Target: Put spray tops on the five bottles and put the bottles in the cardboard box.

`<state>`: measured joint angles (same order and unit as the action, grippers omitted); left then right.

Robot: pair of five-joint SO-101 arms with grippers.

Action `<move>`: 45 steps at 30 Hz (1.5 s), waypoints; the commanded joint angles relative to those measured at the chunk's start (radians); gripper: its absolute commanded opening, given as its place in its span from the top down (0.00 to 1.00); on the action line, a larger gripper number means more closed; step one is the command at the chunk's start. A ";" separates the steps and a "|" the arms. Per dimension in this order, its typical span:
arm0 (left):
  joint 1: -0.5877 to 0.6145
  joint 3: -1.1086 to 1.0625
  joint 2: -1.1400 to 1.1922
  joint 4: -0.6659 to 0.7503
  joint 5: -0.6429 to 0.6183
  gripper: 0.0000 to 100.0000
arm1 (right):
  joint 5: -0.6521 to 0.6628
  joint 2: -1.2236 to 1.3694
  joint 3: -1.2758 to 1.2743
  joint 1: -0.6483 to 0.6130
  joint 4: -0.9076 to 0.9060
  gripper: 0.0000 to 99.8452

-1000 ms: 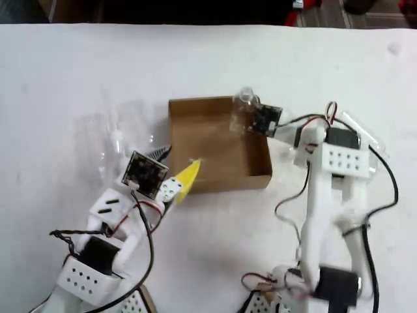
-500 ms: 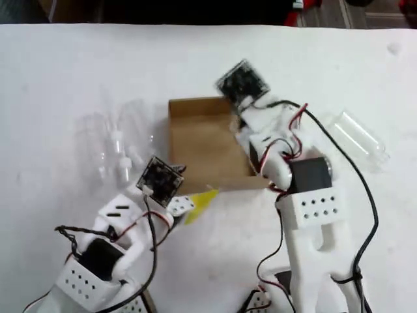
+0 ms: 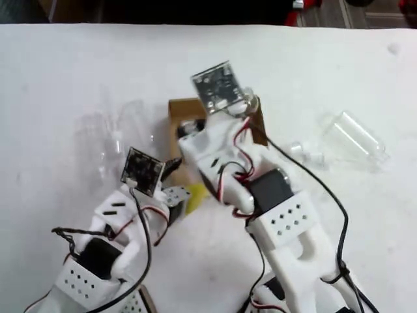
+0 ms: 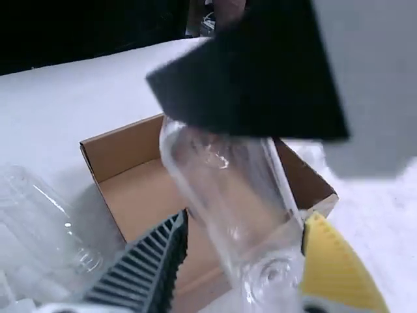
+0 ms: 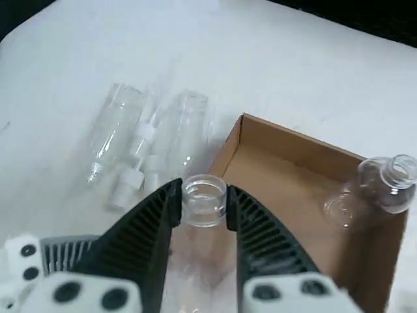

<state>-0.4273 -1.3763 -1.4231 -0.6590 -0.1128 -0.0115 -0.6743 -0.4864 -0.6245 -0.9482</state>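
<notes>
One bottle (image 4: pixel 234 189), clamped in our right gripper (image 5: pixel 203 194), sits inside our left gripper (image 4: pixel 247 225), fingers spread; we think capping comes next.

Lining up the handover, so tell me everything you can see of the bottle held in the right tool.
The bottle is a clear cylinder, plastic by its look, its mouth open with no spray top. The right tool is shut on its neck, ribbed black fingers on both sides. It hangs tilted at the edge of the cardboard box, base low between the open fingers of the left tool; whether they touch it is unclear.
</notes>
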 commanded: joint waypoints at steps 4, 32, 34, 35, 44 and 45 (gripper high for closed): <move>0.054 -0.032 -0.015 0.150 -0.006 0.73 | -0.012 -0.051 0.015 -0.025 -0.056 0.98; 0.047 -0.035 -0.015 0.150 -0.006 0.73 | 0.137 0.171 -0.048 0.222 0.420 0.98; 0.047 -0.037 -0.016 0.150 -0.006 0.73 | 0.130 0.234 -0.048 0.237 0.478 0.98; 0.047 -0.037 -0.018 0.150 -0.006 0.74 | 0.130 0.262 -0.048 0.242 0.509 0.98; 0.047 -0.037 -0.018 0.158 -0.006 0.77 | 0.130 0.429 -0.048 0.259 0.708 0.98; 0.047 -0.037 -0.018 0.158 -0.006 0.77 | 0.130 0.446 -0.048 0.259 0.720 0.98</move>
<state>-0.3905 -1.4208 -1.4231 -0.5317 -0.1143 0.1020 -0.2432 -0.5416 -0.3867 -0.2869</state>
